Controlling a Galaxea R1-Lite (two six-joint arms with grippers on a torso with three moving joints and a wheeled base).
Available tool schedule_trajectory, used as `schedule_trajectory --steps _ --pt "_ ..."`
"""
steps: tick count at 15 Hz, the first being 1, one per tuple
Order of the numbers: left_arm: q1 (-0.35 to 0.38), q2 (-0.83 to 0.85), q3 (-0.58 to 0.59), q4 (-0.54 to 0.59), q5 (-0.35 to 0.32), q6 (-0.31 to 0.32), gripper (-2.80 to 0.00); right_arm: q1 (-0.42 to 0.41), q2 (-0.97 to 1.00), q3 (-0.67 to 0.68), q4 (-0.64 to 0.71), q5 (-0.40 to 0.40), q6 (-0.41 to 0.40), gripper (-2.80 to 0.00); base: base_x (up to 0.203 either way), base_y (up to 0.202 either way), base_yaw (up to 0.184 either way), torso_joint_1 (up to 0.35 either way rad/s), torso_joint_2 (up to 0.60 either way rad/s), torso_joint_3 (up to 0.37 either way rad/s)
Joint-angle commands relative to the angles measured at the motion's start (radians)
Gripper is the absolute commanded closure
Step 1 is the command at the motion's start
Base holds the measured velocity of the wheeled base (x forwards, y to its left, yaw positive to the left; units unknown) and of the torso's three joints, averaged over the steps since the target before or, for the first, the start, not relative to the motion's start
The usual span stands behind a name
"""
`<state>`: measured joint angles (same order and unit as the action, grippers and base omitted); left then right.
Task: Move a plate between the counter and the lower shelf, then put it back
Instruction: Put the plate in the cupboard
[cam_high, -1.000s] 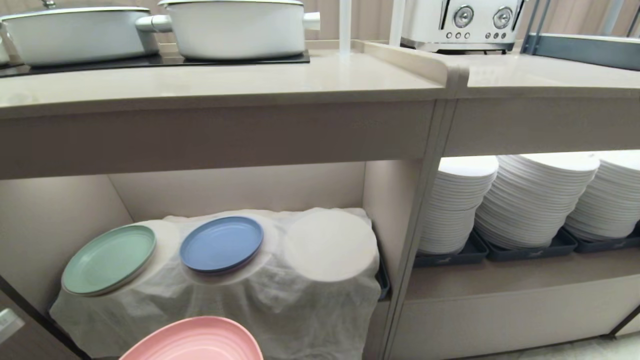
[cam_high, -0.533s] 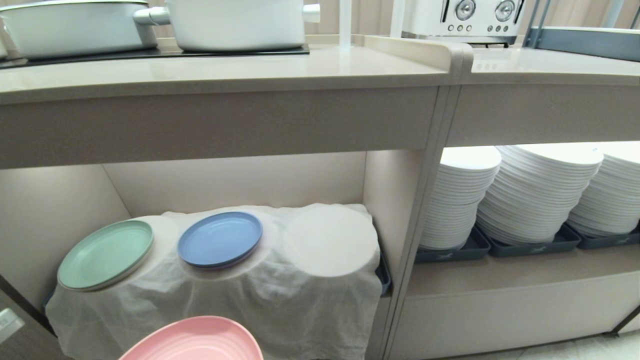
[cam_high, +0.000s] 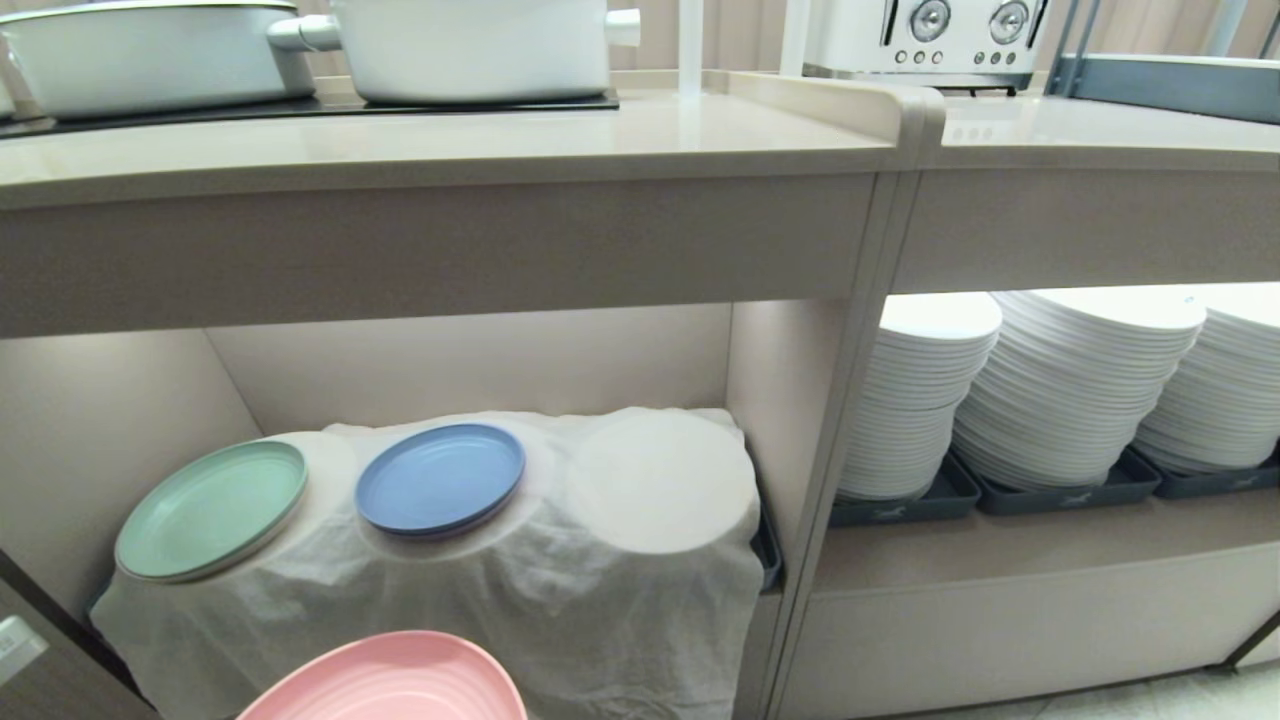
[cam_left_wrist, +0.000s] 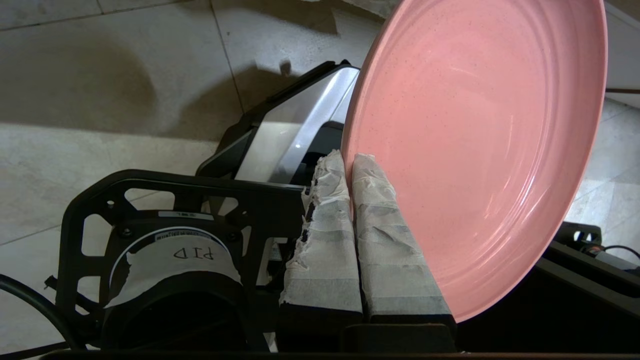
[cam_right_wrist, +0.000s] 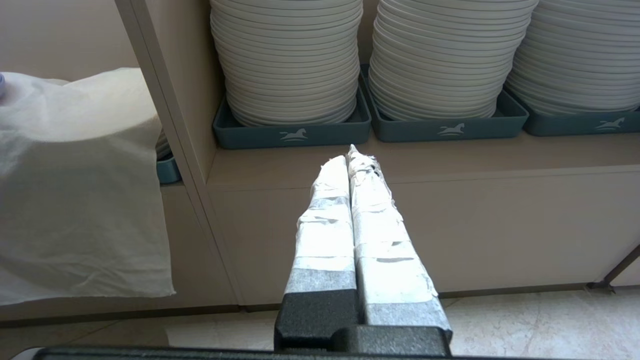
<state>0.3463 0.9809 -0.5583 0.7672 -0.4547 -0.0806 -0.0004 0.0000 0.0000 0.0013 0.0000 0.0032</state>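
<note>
Pink plastic is what the left gripper (cam_left_wrist: 350, 160) has hold of: its taped fingers (cam_left_wrist: 385, 240) are pinched on the rim of the plate (cam_left_wrist: 475, 150), which hangs out in front of the lower shelf (cam_high: 470, 370) and below the cloth-covered mounds, clear of both shelf and counter. Only its top edge shows at the bottom of the head view.

The plate looks to be on its way into or out of the shelf; which one cannot be told. If it goes in, the bare mound (cam_high: 660, 485) to the right of the blue plate (cam_high: 440, 480) is the open spot, since the green plate (cam_high: 210, 510) fills the mound to the blue plate's left. The grip is only on the rim, so the plate should be moved slowly and levelled before it is set down. It should also pass above the front fold of the white cloth (cam_high: 480, 610) so as not to drag it. If it goes up instead, it must clear the thick front edge of the surface (cam_high: 450, 140).

Round and shallow, the plate has a matte face, faint concentric ridges and a raised rim.

Pressed together on nothing, the right gripper (cam_right_wrist: 352, 155) is parked before the recess of stacked white plates (cam_right_wrist: 290, 60), right of the shelf.
</note>
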Motion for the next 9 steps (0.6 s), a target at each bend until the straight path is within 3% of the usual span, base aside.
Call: schedule_trajectory --steps 1,4,9 --pt "-0.001 -0.001 0.0 0.004 -0.007 -0.001 0.0 0.0 0.0 0.0 0.0 0.0 0.0 0.0 0.0 0.0 0.0 0.0 0.0 0.0" --pt "-0.003 0.004 0.0 -0.002 -0.073 -0.001 0.0 0.0 0.0 0.0 -0.001 0.0 0.0 0.0 0.0 0.0 0.0 0.0 0.0 0.0" --pt "-0.013 0.082 -0.014 -0.012 -0.115 -0.001 0.0 0.0 0.0 0.0 -0.001 0.0 0.0 0.0 0.0 0.0 0.0 0.0 0.0 0.0"
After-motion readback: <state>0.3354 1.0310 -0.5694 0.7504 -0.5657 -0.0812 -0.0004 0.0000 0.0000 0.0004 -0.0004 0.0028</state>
